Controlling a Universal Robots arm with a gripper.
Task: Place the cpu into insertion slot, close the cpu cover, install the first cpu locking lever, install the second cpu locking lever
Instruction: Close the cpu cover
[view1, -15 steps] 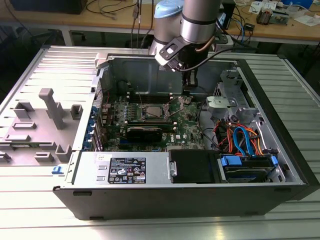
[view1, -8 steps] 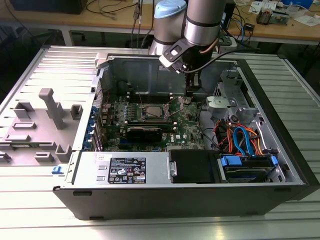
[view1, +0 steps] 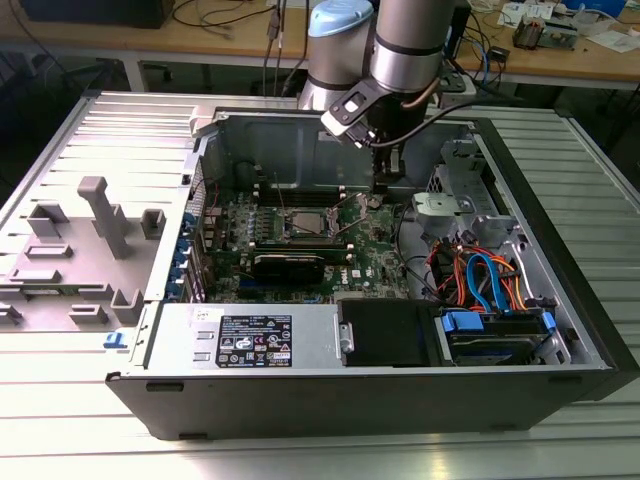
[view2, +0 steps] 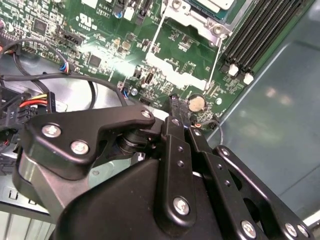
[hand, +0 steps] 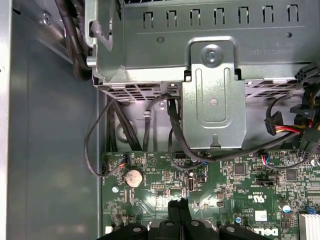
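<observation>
Exterior view: hand (view1: 382, 192) low over motherboard (view1: 370, 262) beside insertion slot (view1: 303, 222).
Hand: pressed together, apparently empty.
Risk: sideways drift scratching board, snagging cables (hand: 171, 117).

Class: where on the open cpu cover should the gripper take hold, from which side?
Likely the cpu cover by its free edge, nearest the gripper, pinched across the thin plate from that side: it's a cut-out frame, hinged at the insertion slot.

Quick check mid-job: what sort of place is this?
Probably an electronics lab or workshop: an opened black desktop computer case lies on a ribbed grey metal table, green motherboard exposed, and wooden workbenches behind carry loose cables.
</observation>
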